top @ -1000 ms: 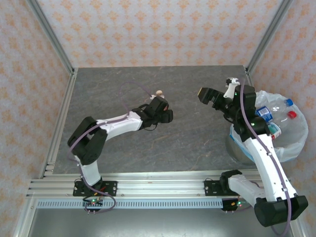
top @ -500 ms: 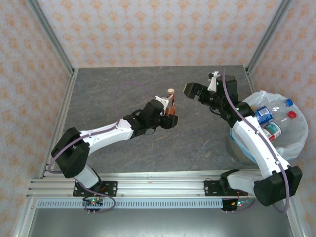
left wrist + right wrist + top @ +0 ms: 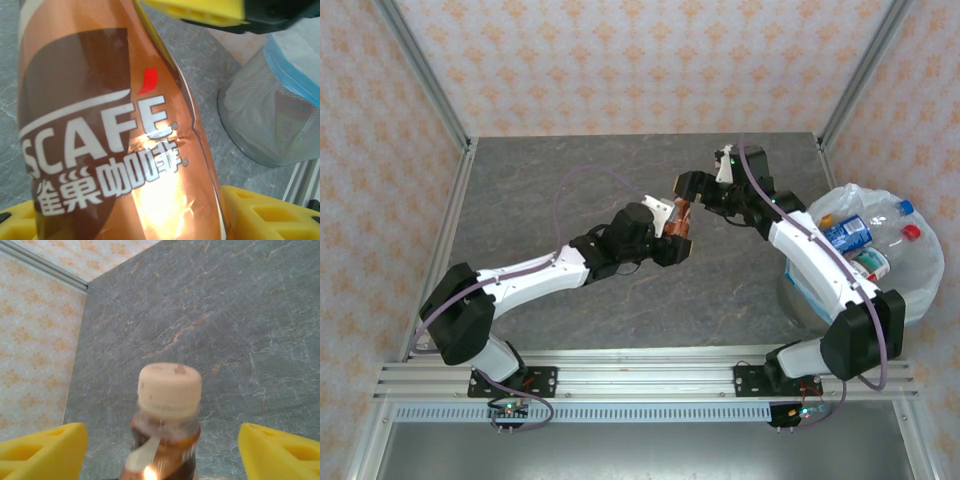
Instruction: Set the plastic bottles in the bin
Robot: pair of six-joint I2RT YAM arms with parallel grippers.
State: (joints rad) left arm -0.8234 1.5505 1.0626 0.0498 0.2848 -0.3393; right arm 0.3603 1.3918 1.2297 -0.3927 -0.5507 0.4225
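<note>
A brown plastic coffee bottle (image 3: 681,221) with a cream cap (image 3: 170,385) hangs above the middle of the table, and my left gripper (image 3: 670,238) is shut on its labelled body (image 3: 115,125). My right gripper (image 3: 688,190) is open at the bottle's top. Its yellow fingers (image 3: 42,450) stand wide on either side of the neck, clear of it. At the right edge, the grey bin (image 3: 802,305) with its white bag holds several other plastic bottles (image 3: 847,232). The bin's wall (image 3: 265,115) shows behind the held bottle in the left wrist view.
Grey marble tabletop (image 3: 550,200) lies under both arms, walled by patterned panels and metal posts. The aluminium rail (image 3: 620,375) carrying the arm bases runs along the near edge. A purple cable (image 3: 582,172) loops above the left arm.
My left arm reached rightward with the brown bottle in its grip. My right arm swung left, away from the bin, until its jaws straddled the bottle's cap, and they have narrowed somewhat.
</note>
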